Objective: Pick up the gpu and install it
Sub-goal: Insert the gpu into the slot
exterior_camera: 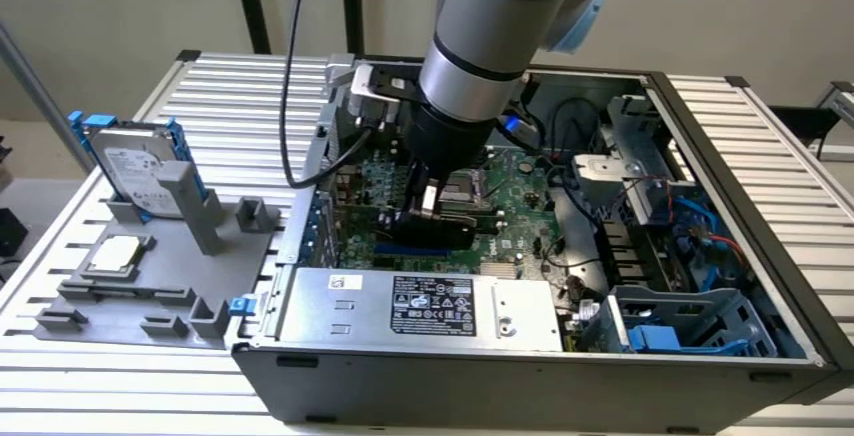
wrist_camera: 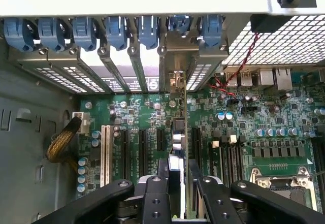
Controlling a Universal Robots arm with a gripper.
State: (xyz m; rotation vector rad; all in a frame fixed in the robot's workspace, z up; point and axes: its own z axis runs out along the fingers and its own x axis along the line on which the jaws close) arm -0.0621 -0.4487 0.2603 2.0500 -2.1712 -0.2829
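Observation:
My gripper (exterior_camera: 430,206) reaches down into the open computer case (exterior_camera: 534,376), over the green motherboard (exterior_camera: 514,181). It is shut on the gpu (exterior_camera: 430,230), which shows as a dark flat card held low over the board. In the wrist view the gpu (wrist_camera: 177,148) is edge-on between my gripper's (wrist_camera: 179,186) two black fingers (wrist_camera: 155,196). It runs along a black expansion slot (wrist_camera: 196,142), and its silver bracket end (wrist_camera: 175,79) reaches the rear slot openings. Whether the card's edge is seated in the slot is hidden.
A row of blue retaining clips (wrist_camera: 117,31) lines the case's rear wall. The power supply (exterior_camera: 414,306) sits at the case front, with a drive cage (exterior_camera: 681,321) toward the exterior view's right. Outside the case, a grey fixture (exterior_camera: 160,296) holds a hard drive (exterior_camera: 134,166) and a CPU chip (exterior_camera: 116,253).

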